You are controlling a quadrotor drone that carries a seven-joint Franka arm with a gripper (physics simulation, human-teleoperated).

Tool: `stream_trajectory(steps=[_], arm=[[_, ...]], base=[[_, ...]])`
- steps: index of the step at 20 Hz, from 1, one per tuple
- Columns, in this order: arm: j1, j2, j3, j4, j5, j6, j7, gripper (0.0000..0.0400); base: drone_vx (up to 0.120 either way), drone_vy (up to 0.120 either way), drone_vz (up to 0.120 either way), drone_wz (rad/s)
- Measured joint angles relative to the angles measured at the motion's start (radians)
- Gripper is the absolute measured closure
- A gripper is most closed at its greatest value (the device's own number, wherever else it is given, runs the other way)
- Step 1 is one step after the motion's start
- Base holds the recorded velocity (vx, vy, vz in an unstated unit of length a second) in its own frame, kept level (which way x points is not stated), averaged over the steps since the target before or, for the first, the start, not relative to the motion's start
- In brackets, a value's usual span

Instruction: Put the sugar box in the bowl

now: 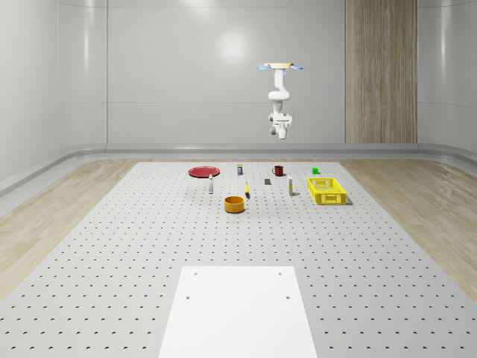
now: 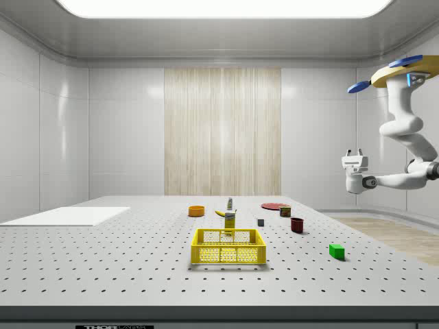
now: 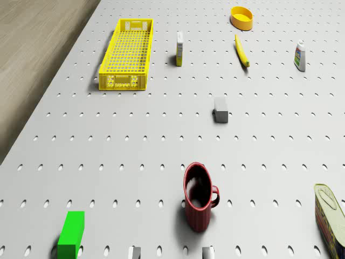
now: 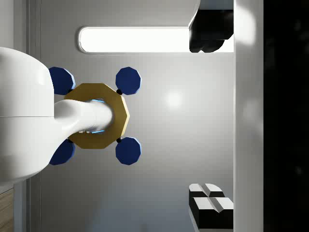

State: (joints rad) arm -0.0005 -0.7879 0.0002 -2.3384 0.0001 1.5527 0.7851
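The sugar box (image 1: 289,188) (image 3: 179,48) (image 2: 229,221), a small yellow and white carton, stands upright on the perforated table between the yellow crate and a banana. The orange bowl (image 1: 235,203) (image 3: 241,17) (image 2: 197,211) sits nearer the table's middle, apart from the box. The drone (image 1: 281,67) (image 2: 405,68) hovers high just beyond the table's far edge, behind the red mug. Its arm is folded so that the gripper (image 2: 354,154) (image 1: 281,134) (image 4: 210,116) points upward at the drone's underside, open and holding nothing, far above both objects.
The yellow crate (image 1: 326,200) (image 3: 124,81), banana (image 3: 242,51), a white bottle (image 3: 300,56), grey block (image 3: 221,109), red mug (image 3: 199,197), green block (image 3: 71,233), a tin can (image 3: 330,216) and a red plate (image 1: 203,171) are spread over the far half. A white sheet (image 1: 238,313) lies at the near edge.
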Motion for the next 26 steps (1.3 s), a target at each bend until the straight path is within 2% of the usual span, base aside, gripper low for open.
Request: stream_trajectory(steps=[6, 12, 18, 26], arm=[[-0.003, 0.025, 0.001, 0.128, 0.001, -0.098, -0.002, 0.0000], [-0.004, 0.065, 0.003, 0.236, 0.002, -0.162, -0.002, 0.0000], [-0.006, 0.082, 0.003, 0.283, 0.002, -0.187, -0.003, 0.0000], [-0.007, 0.085, 0.004, 0.296, 0.002, -0.190, -0.003, 0.0000]], base=[[0.000, 0.000, 0.000, 0.000], [0.000, 0.000, 0.000, 0.000], [0.000, 0.000, 0.000, 0.000], [0.000, 0.000, 0.000, 0.000]])
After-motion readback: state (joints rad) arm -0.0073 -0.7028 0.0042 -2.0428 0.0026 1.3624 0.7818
